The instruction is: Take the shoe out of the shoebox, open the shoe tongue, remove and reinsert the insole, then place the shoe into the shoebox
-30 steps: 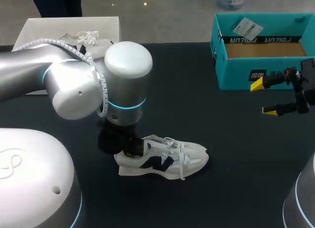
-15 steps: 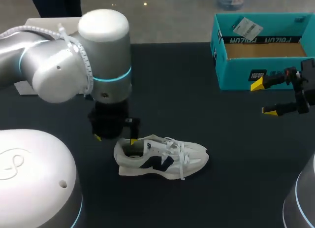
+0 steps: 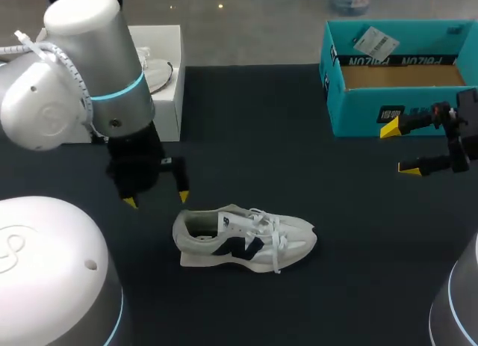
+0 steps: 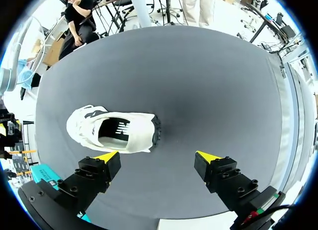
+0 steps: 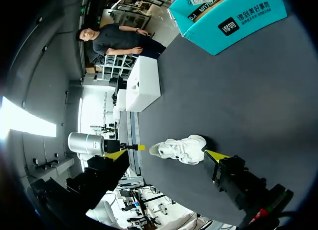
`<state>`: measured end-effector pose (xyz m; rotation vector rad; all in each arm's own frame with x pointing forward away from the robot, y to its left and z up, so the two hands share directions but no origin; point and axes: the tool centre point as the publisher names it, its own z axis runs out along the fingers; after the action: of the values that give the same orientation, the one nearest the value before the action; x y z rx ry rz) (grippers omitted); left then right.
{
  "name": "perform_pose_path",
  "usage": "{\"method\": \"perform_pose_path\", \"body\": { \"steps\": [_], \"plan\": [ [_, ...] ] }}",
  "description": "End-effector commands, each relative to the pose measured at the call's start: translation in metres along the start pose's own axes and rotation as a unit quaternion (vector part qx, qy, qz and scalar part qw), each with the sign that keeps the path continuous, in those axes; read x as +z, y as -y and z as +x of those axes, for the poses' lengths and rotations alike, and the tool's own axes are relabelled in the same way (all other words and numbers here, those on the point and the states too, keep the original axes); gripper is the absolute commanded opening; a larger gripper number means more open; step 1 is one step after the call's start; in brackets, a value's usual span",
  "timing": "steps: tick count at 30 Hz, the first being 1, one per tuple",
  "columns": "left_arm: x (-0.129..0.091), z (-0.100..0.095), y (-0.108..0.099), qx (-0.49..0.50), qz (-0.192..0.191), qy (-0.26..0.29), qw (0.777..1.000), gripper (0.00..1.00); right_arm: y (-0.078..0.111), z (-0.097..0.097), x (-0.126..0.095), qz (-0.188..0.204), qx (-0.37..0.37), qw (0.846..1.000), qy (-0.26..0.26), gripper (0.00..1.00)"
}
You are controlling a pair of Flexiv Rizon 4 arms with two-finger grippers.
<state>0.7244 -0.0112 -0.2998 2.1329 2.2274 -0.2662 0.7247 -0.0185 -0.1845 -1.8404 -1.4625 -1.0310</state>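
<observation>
A white sneaker (image 3: 243,238) with a dark side logo lies on its sole on the black table, toe to the right, laces loose. In the left wrist view the sneaker (image 4: 114,133) sits just ahead of one finger, its dark insole (image 4: 115,130) visible inside the opening. My left gripper (image 3: 157,199) hangs open and empty, up and to the left of the heel, apart from it (image 4: 158,155). My right gripper (image 3: 398,149) stands open and empty in front of the teal shoebox (image 3: 358,118), far right of the shoe (image 5: 180,148).
The open teal shoebox (image 5: 228,16) stands at the back right with a paper tag inside. A white box (image 3: 168,77) holding another white sneaker sits at the back left, right behind my left arm. Bare black tabletop (image 3: 299,159) lies between shoe and shoebox.
My left gripper has come up out of the shoe's heel opening, opened wide and drawn back to the left. The shoe and the right arm have stayed put.
</observation>
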Motion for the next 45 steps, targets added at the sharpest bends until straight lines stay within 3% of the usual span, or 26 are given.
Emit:
{"method": "perform_pose_path", "body": {
  "steps": [1, 4, 6, 7, 8, 9, 13, 16, 20, 22, 23, 40, 42, 45],
  "plan": [
    [0.001, 0.004, 0.002, 0.001, -0.003, 0.013, 1.000, 1.00, 0.001, 0.000, 0.001, -0.001, 0.001, 1.000, 0.002, 1.00],
    [0.001, 0.004, 0.002, 0.001, -0.003, 0.013, 1.000, 1.00, 0.001, 0.000, 0.001, -0.001, 0.001, 1.000, 0.002, 1.00],
    [-0.007, 0.010, -0.009, -0.122, 0.040, 0.038, 0.991, 1.00, 0.001, 0.000, 0.001, -0.001, 0.001, 1.000, 0.002, 1.00],
    [-0.012, 0.014, -0.014, -0.174, 0.076, 0.050, 0.980, 1.00, 0.001, 0.000, 0.001, -0.001, 0.001, 1.000, 0.002, 1.00],
    [-0.014, 0.018, -0.021, -0.250, 0.066, 0.050, 0.965, 1.00, 0.001, 0.000, 0.001, -0.001, 0.001, 1.000, 0.002, 1.00],
    [-0.018, 0.022, -0.025, -0.282, 0.097, 0.071, 0.952, 1.00, 0.001, 0.000, 0.001, -0.001, 0.001, 1.000, 0.002, 1.00],
    [-0.023, 0.038, -0.032, -0.427, 0.108, 0.100, 0.892, 1.00, 0.001, 0.000, 0.001, -0.001, 0.001, 1.000, 0.002, 1.00],
    [-0.021, 0.046, -0.021, -0.448, 0.137, 0.122, 0.875, 1.00, 0.001, 0.000, 0.001, -0.001, 0.001, 1.000, 0.002, 1.00],
    [-0.017, 0.060, -0.007, -0.466, 0.108, 0.121, 0.870, 1.00, 0.001, 0.000, 0.001, -0.001, 0.001, 1.000, 0.002, 1.00],
    [-0.016, 0.071, -0.003, -0.480, 0.075, 0.128, 0.864, 1.00, 0.001, 0.000, 0.001, -0.001, 0.001, 1.000, 0.002, 1.00],
    [-0.015, 0.079, -0.002, -0.503, 0.070, 0.138, 0.851, 1.00, 0.001, 0.000, 0.001, -0.001, 0.001, 1.000, 0.002, 1.00],
    [-0.015, 0.079, -0.002, -0.503, 0.070, 0.138, 0.851, 1.00, 0.001, 0.000, 0.001, -0.001, 0.001, 1.000, 0.002, 1.00],
    [-0.009, 0.085, 0.000, -0.527, 0.102, 0.155, 0.829, 1.00, 0.001, 0.000, 0.001, -0.001, 0.001, 1.000, 0.002, 1.00],
    [0.005, 0.092, 0.001, -0.535, 0.137, 0.162, 0.818, 1.00, 0.001, 0.000, 0.001, -0.001, 0.001, 1.000, 0.002, 1.00]
  ]
}}
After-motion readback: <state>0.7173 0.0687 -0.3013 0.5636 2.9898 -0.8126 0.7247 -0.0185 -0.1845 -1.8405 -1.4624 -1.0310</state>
